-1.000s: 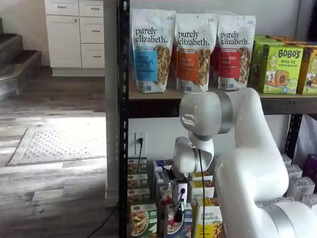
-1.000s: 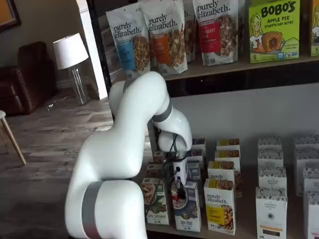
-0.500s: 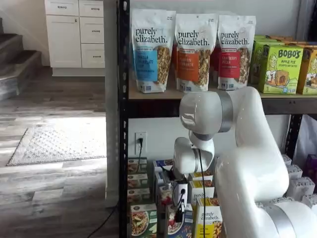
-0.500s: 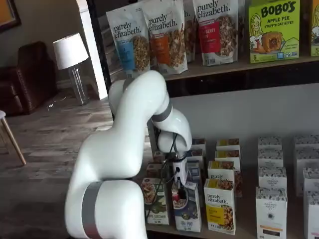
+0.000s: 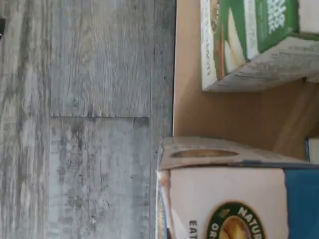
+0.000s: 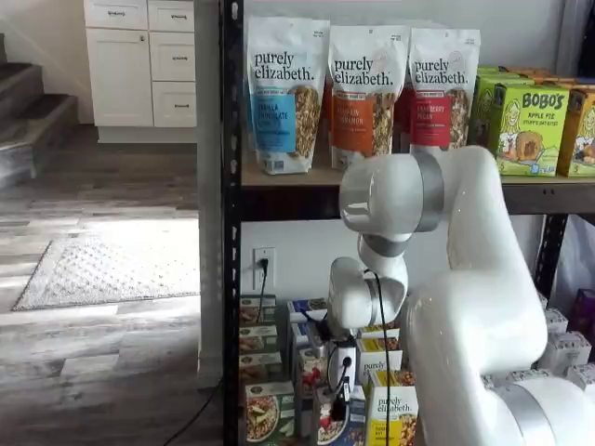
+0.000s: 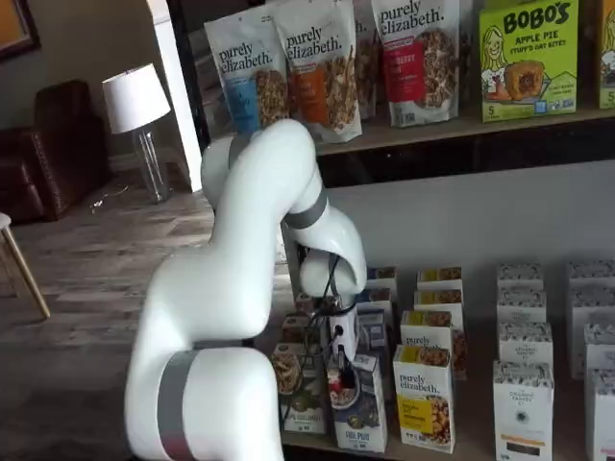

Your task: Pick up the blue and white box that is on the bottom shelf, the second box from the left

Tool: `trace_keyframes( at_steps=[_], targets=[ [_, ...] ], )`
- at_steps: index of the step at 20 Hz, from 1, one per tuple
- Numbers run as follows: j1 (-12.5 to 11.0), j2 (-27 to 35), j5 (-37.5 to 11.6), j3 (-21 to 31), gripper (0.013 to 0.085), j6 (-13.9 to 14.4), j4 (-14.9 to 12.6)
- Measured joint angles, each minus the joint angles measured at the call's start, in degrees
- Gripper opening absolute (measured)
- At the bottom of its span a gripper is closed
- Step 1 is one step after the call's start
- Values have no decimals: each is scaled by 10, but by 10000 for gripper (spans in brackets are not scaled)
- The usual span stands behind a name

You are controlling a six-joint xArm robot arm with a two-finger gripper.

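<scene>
The blue and white box [image 7: 364,415] stands in the front row of the bottom shelf [image 7: 471,449], tilted off upright, between a green-fronted box [image 7: 294,392] and a yellow "purely elizabeth" box [image 7: 424,400]. My gripper [image 7: 338,376] hangs from the white arm with its black fingers closed on the top of the blue and white box. In a shelf view the gripper [image 6: 338,407] covers the upper part of the box [image 6: 325,429]. The wrist view shows the box's top [image 5: 234,194] very close, above the tan shelf board [image 5: 239,114].
More rows of boxes stand behind the front row, and white boxes [image 7: 524,403] to the right. The green box also shows in the wrist view [image 5: 249,40]. The black rack post [image 6: 231,232] stands at the left. Granola bags [image 6: 358,98] fill the upper shelf. Grey wood floor [image 5: 89,119] lies in front.
The arm's elbow and wrist have risen a little. The blue and white box is still tilted with the gripper on it.
</scene>
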Motion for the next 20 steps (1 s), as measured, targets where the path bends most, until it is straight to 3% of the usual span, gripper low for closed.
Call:
trace_keyframes(
  at_steps=[10,18,20],
  targets=[
    [9,-92,-34,130,450,4,5],
    [29,-210,-37,257,450,-15,47],
    [35,-241,-28,281,450,-4,42]
  ],
)
